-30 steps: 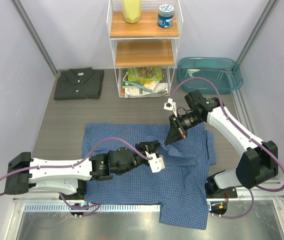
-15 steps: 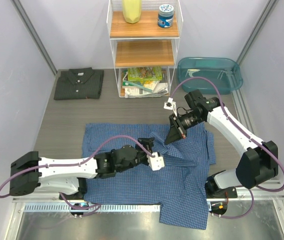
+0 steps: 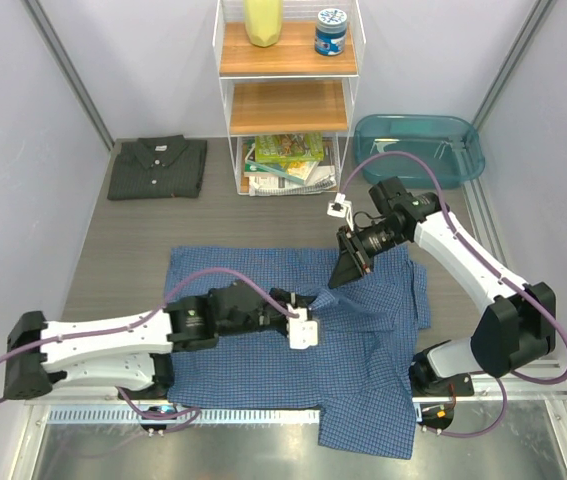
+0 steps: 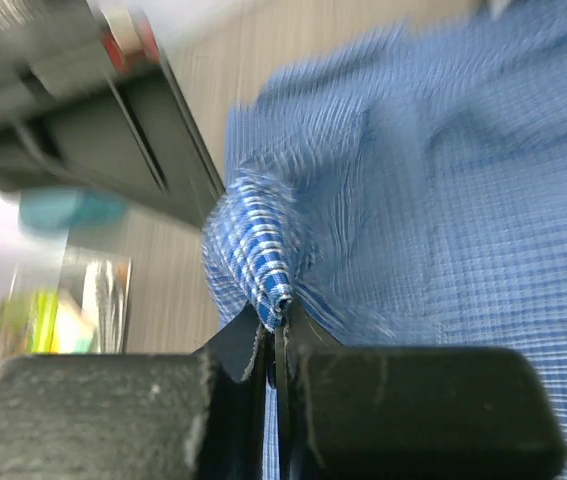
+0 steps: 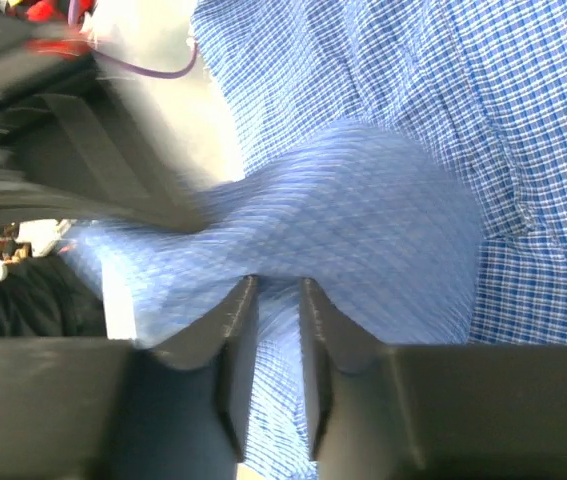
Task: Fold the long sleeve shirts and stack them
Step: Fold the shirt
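Overhead, the blue checked shirt (image 3: 263, 375) lies spread on the tabletop (image 3: 133, 250) near the arms, the folded charcoal shirt (image 3: 156, 168) well apart at the far left. Left wrist view: the left pincer (image 4: 271, 335) is clamped on a bunched blue fold. Right wrist view: the right pincer (image 5: 275, 300) lets go of raised blue cloth

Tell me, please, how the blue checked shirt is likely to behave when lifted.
Probably floppy: the blue shirt bunches softly in the left gripper and tents under the right gripper. Likely light, since one small pinch raises it. Unheld parts would probably sag and drag.
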Robot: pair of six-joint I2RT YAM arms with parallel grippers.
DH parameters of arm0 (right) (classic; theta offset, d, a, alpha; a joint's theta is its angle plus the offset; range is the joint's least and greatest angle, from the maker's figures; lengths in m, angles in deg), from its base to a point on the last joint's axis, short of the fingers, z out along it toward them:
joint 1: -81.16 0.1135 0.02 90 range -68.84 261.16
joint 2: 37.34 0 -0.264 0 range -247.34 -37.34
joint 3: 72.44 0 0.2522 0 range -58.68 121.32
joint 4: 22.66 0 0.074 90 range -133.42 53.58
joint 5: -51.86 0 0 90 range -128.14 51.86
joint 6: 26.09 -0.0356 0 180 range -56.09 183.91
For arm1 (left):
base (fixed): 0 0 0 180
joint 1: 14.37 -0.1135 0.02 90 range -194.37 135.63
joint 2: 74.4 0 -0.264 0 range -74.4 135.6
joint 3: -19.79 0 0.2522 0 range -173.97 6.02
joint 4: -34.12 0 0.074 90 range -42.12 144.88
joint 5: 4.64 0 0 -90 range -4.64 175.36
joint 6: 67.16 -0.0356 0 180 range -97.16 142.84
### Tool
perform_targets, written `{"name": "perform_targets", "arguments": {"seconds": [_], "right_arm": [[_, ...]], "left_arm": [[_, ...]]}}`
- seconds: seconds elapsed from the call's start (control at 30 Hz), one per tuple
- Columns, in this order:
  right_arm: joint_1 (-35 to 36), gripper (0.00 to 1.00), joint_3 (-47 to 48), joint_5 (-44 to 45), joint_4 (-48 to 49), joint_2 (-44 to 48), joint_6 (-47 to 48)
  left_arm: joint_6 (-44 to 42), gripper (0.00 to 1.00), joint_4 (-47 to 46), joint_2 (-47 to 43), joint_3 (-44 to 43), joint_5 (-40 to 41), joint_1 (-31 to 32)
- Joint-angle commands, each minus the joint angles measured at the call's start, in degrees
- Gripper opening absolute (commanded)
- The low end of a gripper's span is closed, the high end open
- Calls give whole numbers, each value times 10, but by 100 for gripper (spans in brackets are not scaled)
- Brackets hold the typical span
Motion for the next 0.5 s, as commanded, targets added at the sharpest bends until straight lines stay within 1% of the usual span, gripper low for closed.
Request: {"name": "perform_targets", "arguments": {"seconds": [0.0, 0.03, 0.07, 0.1, 0.17, 0.2, 0.23, 0.3, 0.37, 0.4, 0.47], "right_arm": [[-35, 43, 34, 29, 4, 20, -1], [-49, 47, 42, 36, 3, 22, -1], [-64, 52, 48, 45, -1, 21, 3], [-91, 54, 56, 49, -5, 19, 7], [-117, 57, 76, 55, -15, 8, 14], [-145, 58, 83, 58, -24, -7, 20], [-154, 59, 95, 71, -24, -15, 24], [-172, 58, 104, 105, -24, -35, 31], [-182, 55, 111, 136, -18, -65, 33], [-183, 53, 111, 171, -9, -74, 30], [-185, 47, 105, 201, -4, -102, 29]], "left_arm": [[36, 0, 178, -69, -108, -157, 3], [41, 0, 229, -72, -123, -166, 7], [46, 0, 251, -72, -151, -186, 8], [46, 0, 270, -72, -163, -196, 8], [54, 0, 304, -69, -195, -209, 8], [59, 0, 312, -69, -204, -228, 8], [60, 0, 317, -68, -213, -243, 8], [65, 0, 335, -64, -239, -278, 10], [69, 0, 357, -47, -268, -286, 19], [68, 0, 365, -40, -276, -292, 22], [76, 0, 372, -20, -292, -294, 24]]}}
